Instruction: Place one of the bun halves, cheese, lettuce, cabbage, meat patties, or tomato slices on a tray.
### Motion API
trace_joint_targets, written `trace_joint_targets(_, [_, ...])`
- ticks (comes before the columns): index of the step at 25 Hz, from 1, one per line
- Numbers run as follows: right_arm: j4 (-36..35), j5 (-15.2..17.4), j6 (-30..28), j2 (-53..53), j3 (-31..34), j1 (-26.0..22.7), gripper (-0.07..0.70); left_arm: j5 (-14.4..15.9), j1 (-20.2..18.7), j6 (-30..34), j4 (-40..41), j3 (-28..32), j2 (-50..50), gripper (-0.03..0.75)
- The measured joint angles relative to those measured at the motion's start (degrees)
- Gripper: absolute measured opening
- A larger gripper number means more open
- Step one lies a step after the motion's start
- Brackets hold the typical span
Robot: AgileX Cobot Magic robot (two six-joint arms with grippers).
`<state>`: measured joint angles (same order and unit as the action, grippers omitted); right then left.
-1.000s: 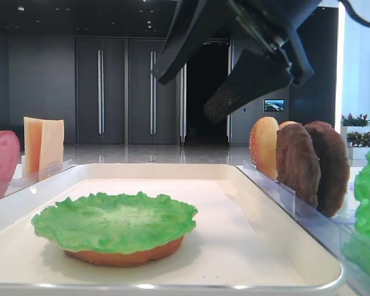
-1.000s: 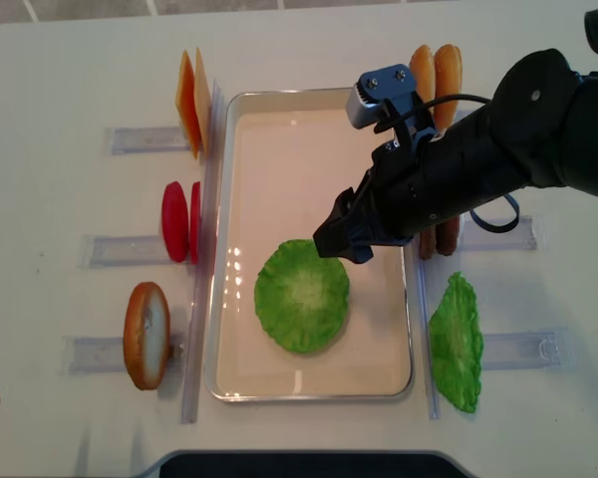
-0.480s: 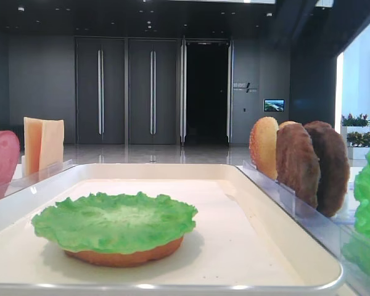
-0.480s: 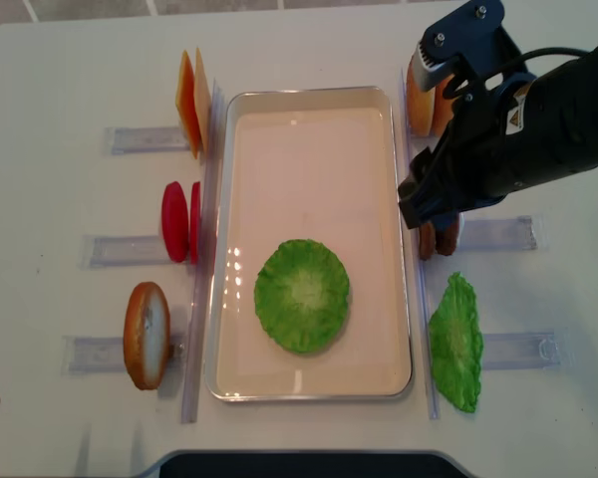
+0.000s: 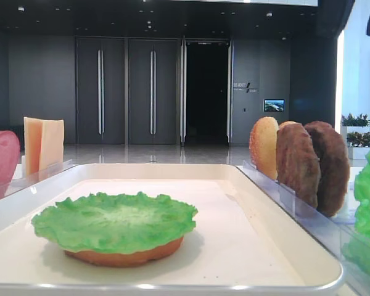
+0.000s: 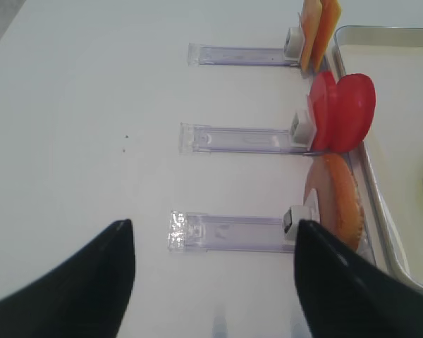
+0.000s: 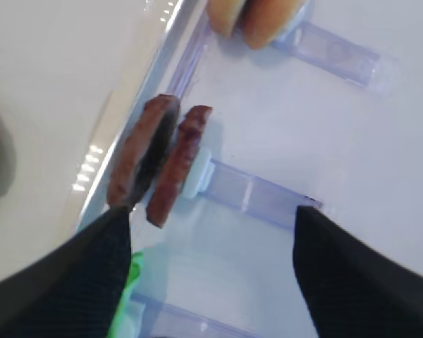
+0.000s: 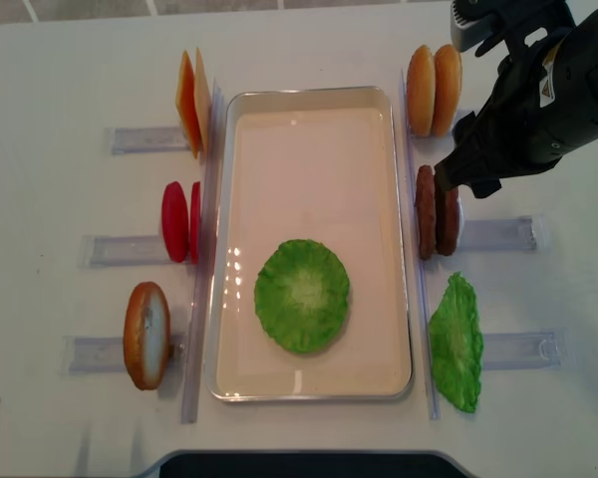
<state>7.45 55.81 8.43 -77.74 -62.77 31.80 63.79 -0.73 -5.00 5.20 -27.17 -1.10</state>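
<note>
We have a lettuce (image 8: pixel 302 296) leaf over a bun half (image 5: pixel 123 254) on the tray (image 8: pixel 309 119). Our right hand (image 8: pixel 456 179) draws back wide open and empty above the meat patties (image 8: pixel 437 211); our left hand (image 6: pixel 215 282) is open, idle.

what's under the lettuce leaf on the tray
A bun half lies flat under the lettuce leaf on the tray; only its brown edge shows. From overhead the leaf covers it completely.
</note>
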Motion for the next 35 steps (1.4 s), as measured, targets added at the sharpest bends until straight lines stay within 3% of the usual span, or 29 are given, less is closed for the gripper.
trace_joint_targets(4, [0.8,0.4,1.0,0.0,0.0,-6.5,0.494,0.0,0.0,0.0,0.0,0.0,0.0,0.535])
trace_joint_targets(11, [-1.3,0.7,-1.7,0.0,0.0,-26.8,0.489,0.0,0.0,0.0,0.0,0.0,0.0,0.535])
trace_joint_targets(14, [-2.1,0.7,-2.8,0.0,0.0,-31.8,0.488,0.0,0.0,0.0,0.0,0.0,0.0,0.535])
trace_joint_targets(23, [-2.1,0.1,-4.7,6.1,0.0,-32.8,0.487,0.0,0.0,0.0,0.0,0.0,0.0,0.535])
trace_joint_targets(35, [-0.6,1.8,-5.9,33.5,0.2,-30.8,0.485,0.0,0.0,0.0,0.0,0.0,0.0,0.535])
